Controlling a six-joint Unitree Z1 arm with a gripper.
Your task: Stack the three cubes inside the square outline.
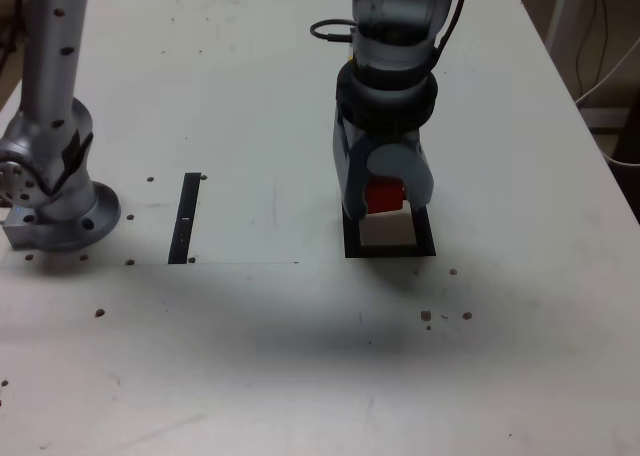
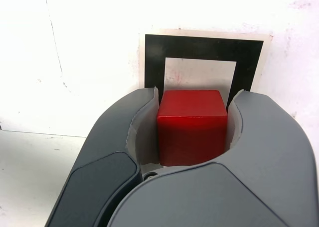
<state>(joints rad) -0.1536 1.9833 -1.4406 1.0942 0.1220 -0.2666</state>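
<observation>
My gripper (image 1: 386,198) is shut on a red cube (image 1: 384,195), holding it over the square outline (image 1: 430,244), a thick black frame with a pale centre. In the wrist view the red cube (image 2: 192,126) sits squeezed between the two grey fingers (image 2: 127,132), and the square outline (image 2: 154,53) lies just beyond it on the white table. Whether the cube touches the pale centre I cannot tell. A sliver of a yellow cube shows behind the arm in the exterior view.
A straight black strip (image 1: 186,218) lies on the white table toward the exterior view's left. The arm's grey base (image 1: 55,191) stands at the far left. Small dark specks dot the table (image 1: 440,316) near the front.
</observation>
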